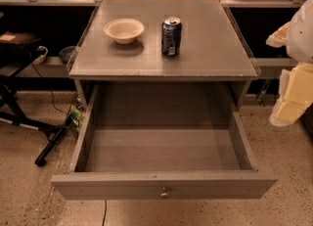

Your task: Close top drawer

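Your top drawer (112, 187) stands pulled out at 6 o'clock, knob (164, 192) facing you. Your end effector (295, 90) hangs at 3 o'clock, well apart; it's spread wide open.

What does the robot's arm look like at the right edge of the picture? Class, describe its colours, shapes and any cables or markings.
The gripper is at the right edge, beside the open top drawer. It is pale yellow and blocky, with cream, rounded ends. Above it the arm is a white, rounded shell. No cables or markings can be made out.
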You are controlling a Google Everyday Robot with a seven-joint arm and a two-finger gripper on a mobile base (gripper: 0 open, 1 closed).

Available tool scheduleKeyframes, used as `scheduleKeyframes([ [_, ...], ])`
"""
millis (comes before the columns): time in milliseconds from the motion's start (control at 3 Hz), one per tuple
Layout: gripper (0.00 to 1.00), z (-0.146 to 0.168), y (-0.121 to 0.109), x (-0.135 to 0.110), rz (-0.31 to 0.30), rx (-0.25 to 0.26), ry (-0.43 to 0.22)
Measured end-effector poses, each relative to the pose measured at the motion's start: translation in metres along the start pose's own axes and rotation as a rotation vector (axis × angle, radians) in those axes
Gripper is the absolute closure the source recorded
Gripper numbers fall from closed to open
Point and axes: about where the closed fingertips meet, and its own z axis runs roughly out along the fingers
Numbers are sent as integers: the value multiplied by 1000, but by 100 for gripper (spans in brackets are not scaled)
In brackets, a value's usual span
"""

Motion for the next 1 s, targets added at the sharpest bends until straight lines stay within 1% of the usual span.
scheduleKeyframes([
  [333,0,0,0,0,0,0,0],
  [667,0,-7,23,1,21,-1,-46],
  [1000,0,-9,51,-5,5,-24,-131],
])
